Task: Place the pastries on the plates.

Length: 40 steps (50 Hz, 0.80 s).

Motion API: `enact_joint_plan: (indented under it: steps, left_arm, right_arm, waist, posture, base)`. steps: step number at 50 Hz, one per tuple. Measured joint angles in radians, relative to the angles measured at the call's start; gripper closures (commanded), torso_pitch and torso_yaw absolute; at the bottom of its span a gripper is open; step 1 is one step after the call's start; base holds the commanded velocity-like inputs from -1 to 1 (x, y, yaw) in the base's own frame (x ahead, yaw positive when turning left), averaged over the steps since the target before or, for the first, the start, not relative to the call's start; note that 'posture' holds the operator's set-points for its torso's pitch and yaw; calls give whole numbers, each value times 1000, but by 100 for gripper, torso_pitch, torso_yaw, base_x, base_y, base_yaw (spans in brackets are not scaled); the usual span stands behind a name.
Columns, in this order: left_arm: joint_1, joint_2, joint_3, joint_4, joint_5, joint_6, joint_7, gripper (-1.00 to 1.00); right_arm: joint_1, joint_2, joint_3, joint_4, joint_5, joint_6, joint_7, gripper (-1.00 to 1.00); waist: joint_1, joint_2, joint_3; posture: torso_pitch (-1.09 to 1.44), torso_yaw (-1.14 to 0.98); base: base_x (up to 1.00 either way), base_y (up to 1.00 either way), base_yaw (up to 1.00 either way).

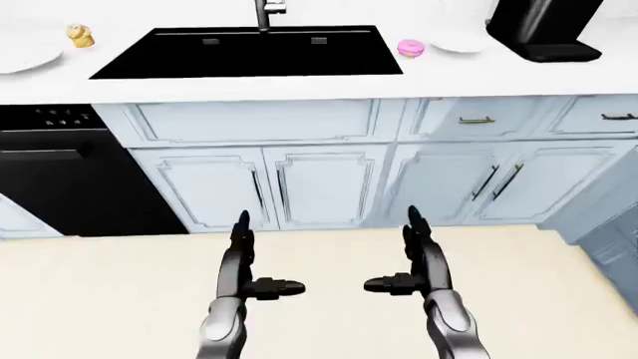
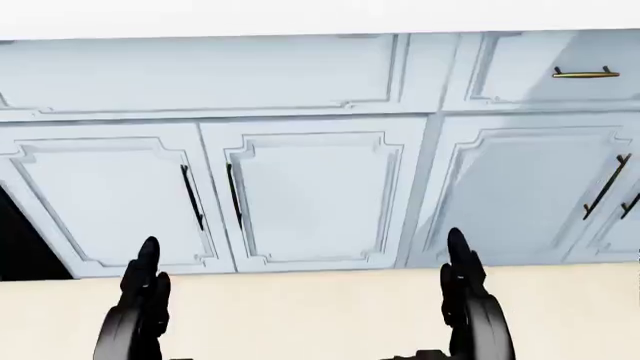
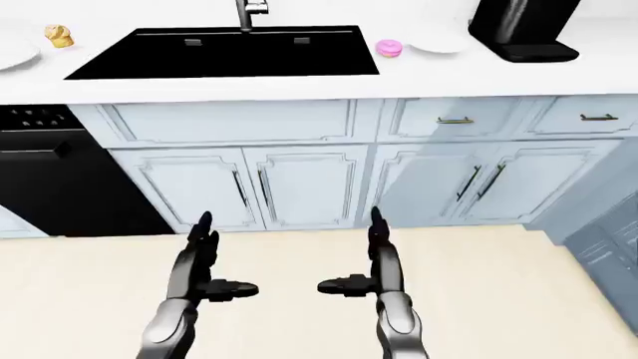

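Note:
A yellow muffin (image 1: 81, 34) sits on the white counter at the top left, beside a white plate (image 1: 22, 56). A pink doughnut (image 1: 410, 48) lies right of the black sink (image 1: 249, 52), next to a second white plate (image 1: 461, 43). My left hand (image 1: 261, 258) and right hand (image 1: 399, 254) are low in the view over the floor, far below the counter. Both are open and empty, with fingers pointing up and thumbs turned inward.
A faucet (image 1: 267, 13) stands above the sink. A black appliance (image 1: 544, 28) stands on the counter at the top right. A black oven (image 1: 69, 176) sits at the left under the counter. White cabinet doors (image 1: 324, 183) run below. Beige floor (image 1: 99, 299) lies beneath my hands.

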Motion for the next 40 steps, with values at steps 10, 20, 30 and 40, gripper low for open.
enact_joint_plan:
  steps: [10,20,30,40]
  left_arm:
    - [-240,64,45,-303,48,268,-30,-100]
    - [-428,130,84,-246,54,425,-60,-100]
    - [-603,219,121,-237,24,471,-80,-100]
    - [-606,257,141,-279,-2,533,-65,-100]
  right_arm:
    - [-171,-22,-4,-522,22,311,-13,-100]
    - [-365,-92,-69,-505,49,504,-26,-100]
    - [-543,-173,-117,-541,82,612,-38,-100]
    - [-516,-156,-102,-508,53,609,-39,-100]
  waist:
    - [32,55,-68]
    - [41,-67,-49]
    - [9,21,-31]
    - [27,-36,1]
  posture:
    - [0,0]
    - [0,0]
    - [0,0]
    - [0,0]
  base:
    - [8,-62,0]
    - [14,-83,0]
    - [14,-83,0]
    - [33,-12,0]
